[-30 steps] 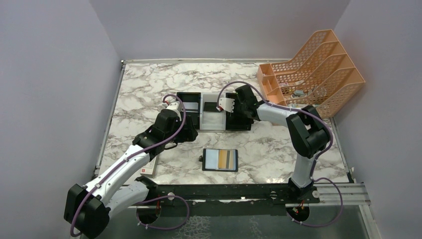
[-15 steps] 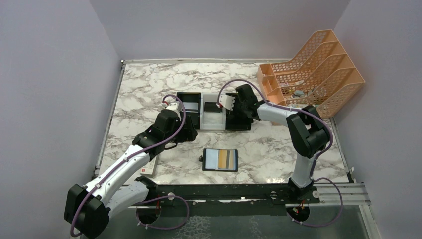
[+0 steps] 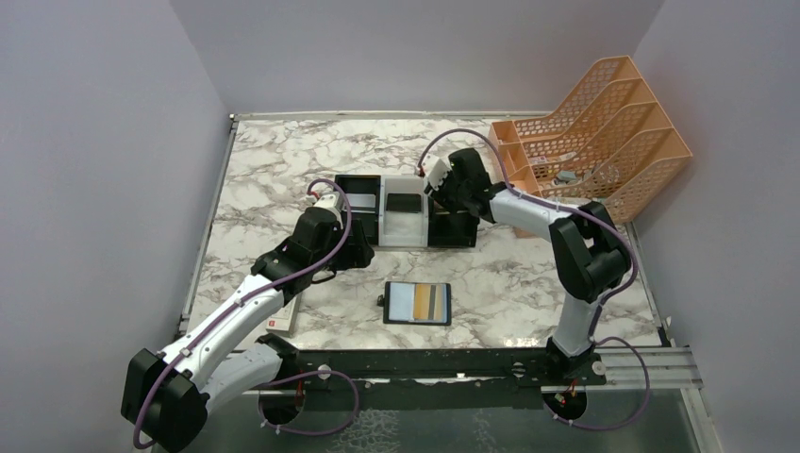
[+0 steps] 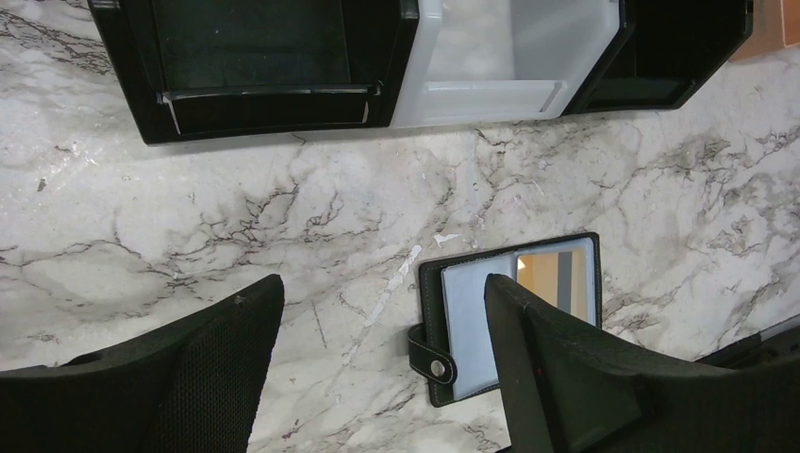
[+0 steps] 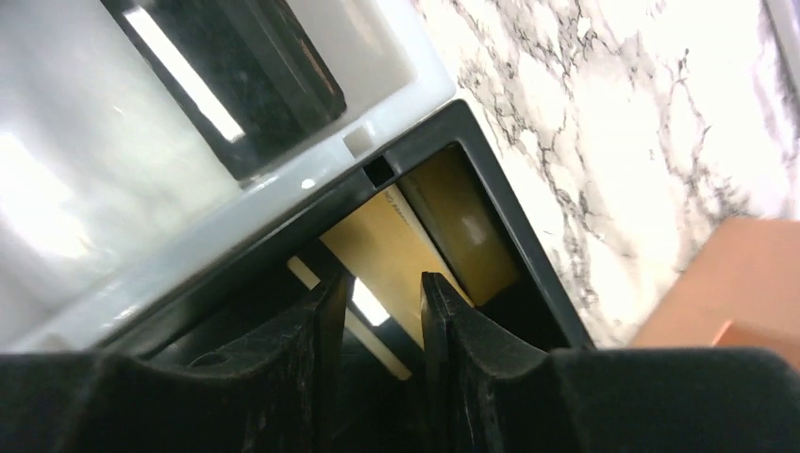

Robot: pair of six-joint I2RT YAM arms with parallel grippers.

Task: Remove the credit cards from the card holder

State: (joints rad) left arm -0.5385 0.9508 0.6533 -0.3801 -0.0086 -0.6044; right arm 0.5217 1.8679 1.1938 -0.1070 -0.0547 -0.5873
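Note:
The card holder (image 3: 418, 303) lies open on the marble near the front; it shows a bluish-grey panel and a gold-tan striped credit card (image 3: 430, 302) in its right pocket. In the left wrist view the card holder (image 4: 462, 330) lies below my left gripper (image 4: 382, 293), which hovers wide open and empty. My right gripper (image 5: 382, 288) hangs over the tray's right black compartment, its jaws a narrow gap apart with nothing between them. A gold card (image 5: 415, 241) lies in that compartment. A dark card (image 3: 404, 202) rests in the white middle compartment.
The black-white-black tray (image 3: 377, 226) sits mid-table. An orange file rack (image 3: 594, 132) stands at the back right. A white box with a red mark (image 3: 281, 319) lies under my left arm. Walls enclose the table on the left, back and right.
My right gripper has moved only slightly and is still over the right black compartment. The dark card stays in the white compartment. The left arm has not moved.

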